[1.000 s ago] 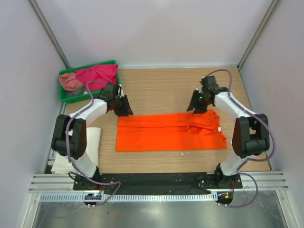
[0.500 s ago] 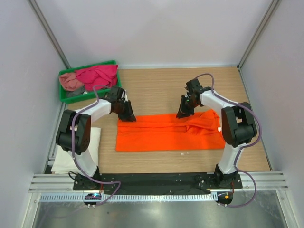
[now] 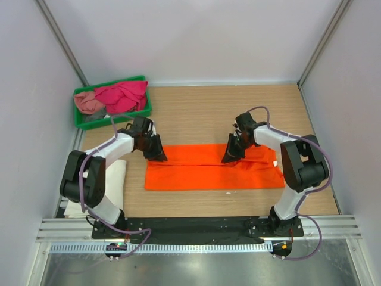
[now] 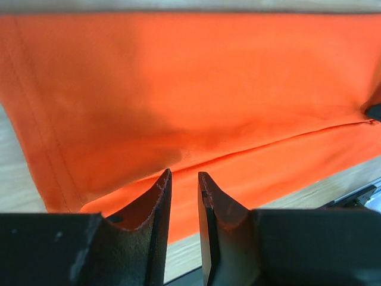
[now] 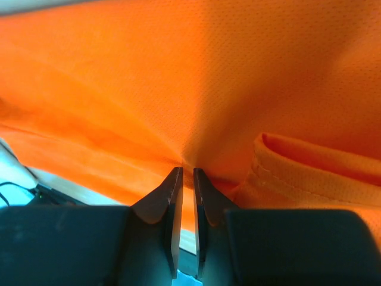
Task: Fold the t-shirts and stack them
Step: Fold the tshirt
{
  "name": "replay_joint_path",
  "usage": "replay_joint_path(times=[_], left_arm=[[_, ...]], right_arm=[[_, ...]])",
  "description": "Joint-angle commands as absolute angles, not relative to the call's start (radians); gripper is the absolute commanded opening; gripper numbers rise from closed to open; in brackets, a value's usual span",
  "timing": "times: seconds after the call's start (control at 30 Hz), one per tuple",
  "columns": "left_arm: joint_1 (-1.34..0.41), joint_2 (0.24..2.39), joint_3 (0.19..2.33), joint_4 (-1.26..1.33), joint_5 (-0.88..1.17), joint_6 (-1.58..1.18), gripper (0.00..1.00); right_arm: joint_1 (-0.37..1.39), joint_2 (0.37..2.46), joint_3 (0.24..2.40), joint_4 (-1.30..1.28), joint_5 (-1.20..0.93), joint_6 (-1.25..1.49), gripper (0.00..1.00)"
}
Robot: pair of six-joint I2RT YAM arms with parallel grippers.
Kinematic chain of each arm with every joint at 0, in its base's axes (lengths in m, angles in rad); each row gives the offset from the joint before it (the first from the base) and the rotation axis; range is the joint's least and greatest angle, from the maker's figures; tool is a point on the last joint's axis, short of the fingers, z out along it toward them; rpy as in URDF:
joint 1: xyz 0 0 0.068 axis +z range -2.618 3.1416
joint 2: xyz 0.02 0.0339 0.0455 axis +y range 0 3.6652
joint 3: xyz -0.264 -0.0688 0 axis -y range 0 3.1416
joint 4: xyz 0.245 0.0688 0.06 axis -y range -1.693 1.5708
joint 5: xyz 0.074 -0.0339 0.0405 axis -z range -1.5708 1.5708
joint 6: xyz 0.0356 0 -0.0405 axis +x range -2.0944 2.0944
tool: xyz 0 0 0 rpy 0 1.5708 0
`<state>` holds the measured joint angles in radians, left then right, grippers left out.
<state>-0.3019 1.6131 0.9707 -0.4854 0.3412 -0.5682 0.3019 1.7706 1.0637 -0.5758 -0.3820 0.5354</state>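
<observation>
the left gripper (image 3: 159,155) and right gripper (image 3: 230,157), each down at cloth, have pulled the far edge of the orange shirt (image 3: 208,174) nearer across mid-table (image 3: 196,113); its lengthwise fold looks under way.

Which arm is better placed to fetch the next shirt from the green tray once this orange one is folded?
Left. The left gripper sits at the orange t-shirt's left end, nearest the green tray in the far-left corner; the right gripper is well off to the right.
</observation>
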Motion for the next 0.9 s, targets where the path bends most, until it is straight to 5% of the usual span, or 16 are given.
replay_joint_path(times=[0.0, 0.27, 0.63, 0.87], left_arm=[[-0.308, 1.559, 0.94, -0.529, 0.347, -0.578, 0.25], [-0.31, 1.428, 0.949, -0.577, 0.246, -0.598, 0.27], [-0.276, 1.539, 0.922, -0.54, 0.187, -0.609, 0.27], [-0.256, 1.568, 0.865, -0.546, 0.187, -0.592, 0.27]], right_arm=[[0.308, 1.66, 1.008, -0.555, -0.414, 0.561, 0.18], [0.308, 1.621, 1.04, -0.563, -0.382, 0.568, 0.19], [0.302, 1.655, 1.143, -0.62, -0.318, 0.523, 0.24], [0.224, 1.6, 1.126, -0.681, -0.255, 0.462, 0.37]])
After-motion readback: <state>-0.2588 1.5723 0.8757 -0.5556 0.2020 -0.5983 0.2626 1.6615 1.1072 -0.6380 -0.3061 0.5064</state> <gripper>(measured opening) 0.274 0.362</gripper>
